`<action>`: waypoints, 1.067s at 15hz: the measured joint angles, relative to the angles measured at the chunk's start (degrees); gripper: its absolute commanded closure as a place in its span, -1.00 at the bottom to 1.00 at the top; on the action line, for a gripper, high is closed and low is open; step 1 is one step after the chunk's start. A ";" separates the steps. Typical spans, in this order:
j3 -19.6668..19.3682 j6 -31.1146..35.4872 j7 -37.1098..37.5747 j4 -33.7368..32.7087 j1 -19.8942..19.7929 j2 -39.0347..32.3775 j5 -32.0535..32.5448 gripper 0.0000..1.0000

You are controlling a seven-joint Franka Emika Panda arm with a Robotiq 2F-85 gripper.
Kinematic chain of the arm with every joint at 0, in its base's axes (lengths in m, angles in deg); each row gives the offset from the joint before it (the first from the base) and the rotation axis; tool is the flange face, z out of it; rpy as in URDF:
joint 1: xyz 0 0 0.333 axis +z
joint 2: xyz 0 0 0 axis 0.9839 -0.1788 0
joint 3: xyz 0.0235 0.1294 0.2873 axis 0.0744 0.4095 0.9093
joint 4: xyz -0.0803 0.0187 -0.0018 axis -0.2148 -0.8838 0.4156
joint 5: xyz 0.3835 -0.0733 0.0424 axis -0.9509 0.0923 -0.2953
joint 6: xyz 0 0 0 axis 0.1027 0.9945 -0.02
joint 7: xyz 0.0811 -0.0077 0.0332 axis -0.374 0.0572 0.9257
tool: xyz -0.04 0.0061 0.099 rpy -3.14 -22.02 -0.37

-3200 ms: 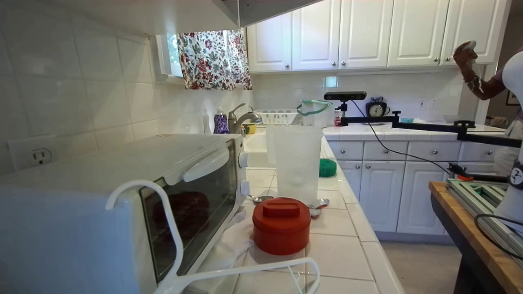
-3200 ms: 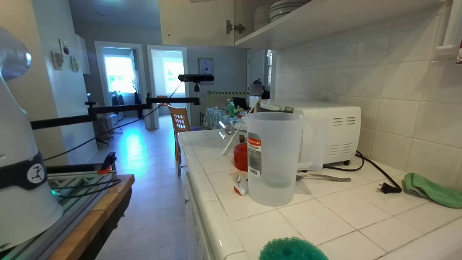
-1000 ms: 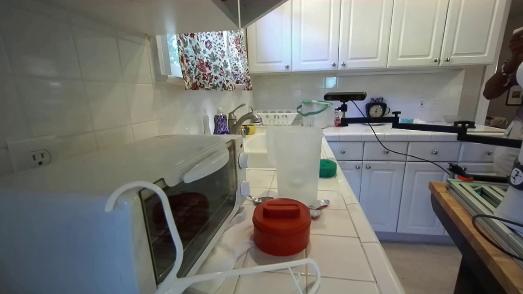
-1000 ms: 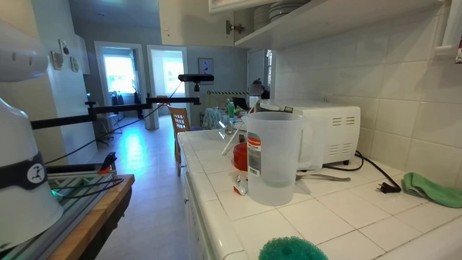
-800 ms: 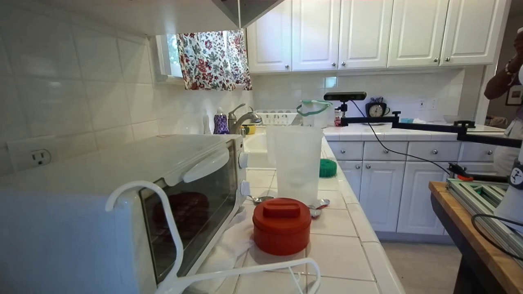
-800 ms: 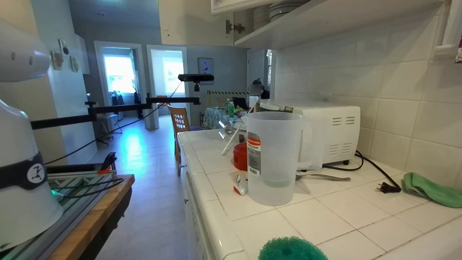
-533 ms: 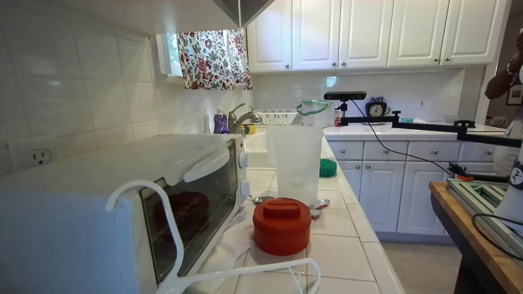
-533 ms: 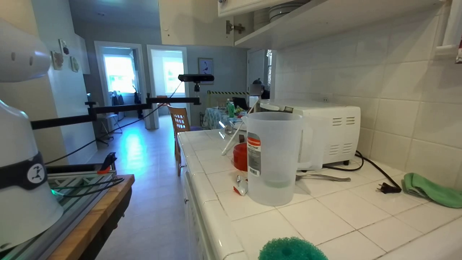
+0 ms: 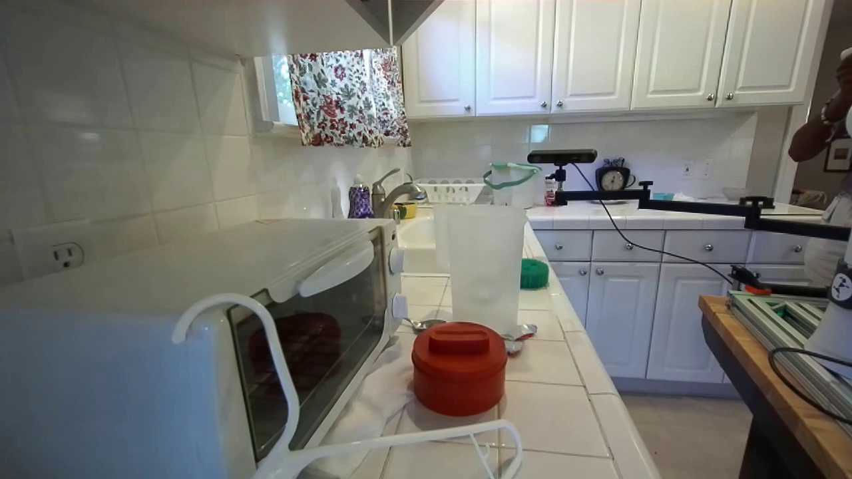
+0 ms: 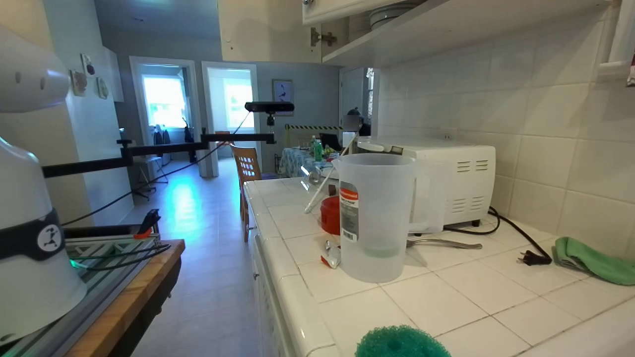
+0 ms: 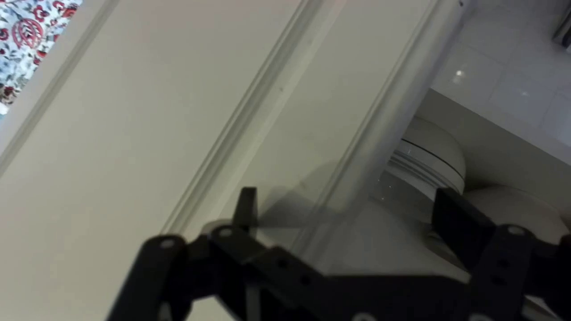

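Note:
In the wrist view my gripper (image 11: 349, 209) stands open at the edge of a white panelled cabinet door (image 11: 178, 111). The left finger (image 11: 246, 207) is over the door's face and throws a shadow on it. The right finger (image 11: 464, 223) is on the side of the cabinet opening, in front of stacked white dishes (image 11: 428, 156). The door's edge runs between the fingers, with no clamping visible; whether either finger touches is unclear. In an exterior view the door (image 10: 347, 7) hangs partly open above the counter, before some plates (image 10: 392, 14). The gripper is outside both exterior views.
Beneath the cabinet shelf (image 10: 476, 29) are a clear pitcher (image 10: 377, 218), a white toaster oven (image 9: 133, 319), a red lidded pot (image 9: 459, 369) and a white hanger (image 9: 399, 439). Another cabinet door (image 10: 268, 29) stands open. A camera boom (image 10: 163, 147) reaches out beside the arm's base (image 10: 34, 287).
The cabinet door has swung inward toward the shelf, covering more of the plates. An upper arm link has come further into view. The person at the side still has a hand raised.

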 measured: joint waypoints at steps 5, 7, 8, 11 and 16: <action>-0.11 1.20 0.00 -0.06 0.10 -0.71 0.00 -1.00; -0.21 2.19 0.00 -0.10 0.17 -1.29 0.00 -1.00; -0.26 2.68 -0.01 -0.20 0.22 -1.68 0.00 -1.00; -0.42 3.93 -0.05 -0.67 0.31 -3.07 0.00 -1.00; -0.86 5.85 -0.07 -1.06 0.35 -4.98 0.00 -1.00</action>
